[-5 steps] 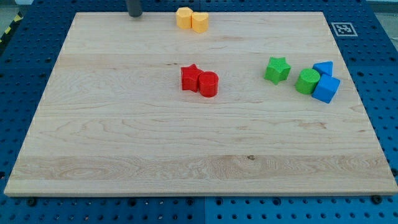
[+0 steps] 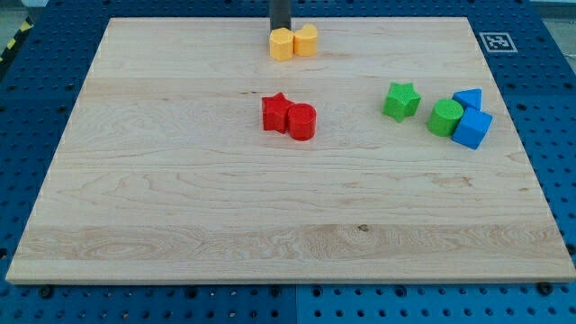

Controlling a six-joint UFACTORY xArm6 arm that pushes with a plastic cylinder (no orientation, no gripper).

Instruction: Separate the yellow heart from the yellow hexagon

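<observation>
Two yellow blocks sit touching near the view's top centre of the wooden board [image 2: 180,207]. The left one, orange-yellow, is the yellow hexagon [image 2: 282,44]. The right one is the yellow heart [image 2: 306,40]. My tip [image 2: 280,29] is the lower end of a dark rod coming down from the view's top edge. It stands right behind the hexagon, at its top side and touching or almost touching it, just left of the heart.
A red star [image 2: 277,112] and a red cylinder [image 2: 301,121] touch at the board's middle. At the right are a green star [image 2: 401,101], a green cylinder [image 2: 445,118] and two blue blocks [image 2: 471,128]. A marker tag [image 2: 495,41] sits past the top right corner.
My tip moved right along the top edge, from the left of the yellow pair to just behind it. The yellow pair shifted right and slightly down the view, still touching.
</observation>
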